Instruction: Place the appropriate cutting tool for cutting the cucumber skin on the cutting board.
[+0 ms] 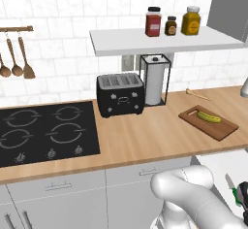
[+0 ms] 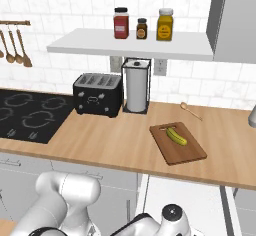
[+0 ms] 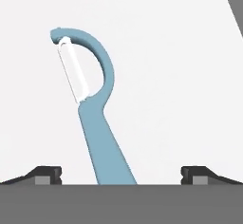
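Hand view shows a blue peeler (image 3: pixel 95 114) on white between my tool's (image 3: pixel 121 174) wide-open tips. Cucumber (image 2: pixel 177 136) lies on the cutting board (image 2: pixel 170 152) on the counter (image 2: pixel 110 140).

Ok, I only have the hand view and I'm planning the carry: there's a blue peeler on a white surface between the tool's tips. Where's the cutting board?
Observer: The cutting board lies on the wooden counter, right of the paper towel holder.
Operator: Is the cucumber on it?
Observer: Yes, the cucumber lies on the board's far half.
Operator: Anything close by?
Observer: A wooden spoon lies behind the board, apart from it.
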